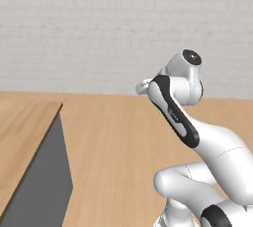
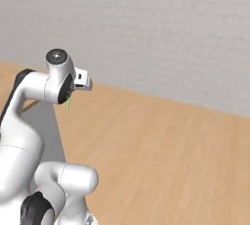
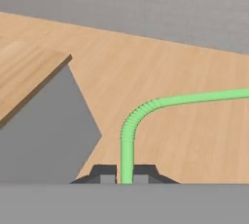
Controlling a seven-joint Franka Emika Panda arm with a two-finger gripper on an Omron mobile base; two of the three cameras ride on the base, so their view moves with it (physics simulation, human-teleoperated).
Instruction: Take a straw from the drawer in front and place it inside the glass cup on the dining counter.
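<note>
In the hand view my gripper (image 3: 126, 172) is shut on the thin green straw (image 3: 160, 102). The straw rises from between the two dark fingertips (image 3: 103, 173), bends at its ribbed joint and runs off to the right edge. From the right base a short green piece of the straw (image 2: 68, 103) hangs below the raised white hand (image 2: 82, 80). A light-brown wooden counter top (image 1: 22, 122) lies low at the left, well apart from the hand. The glass cup and the drawer are out of view.
The counter's grey end panel (image 1: 47, 181) drops to a wooden floor (image 1: 113, 147) that stretches ahead to a pale grey brick wall (image 1: 99, 28). The same counter corner (image 3: 29, 72) sits at the left of the hand view.
</note>
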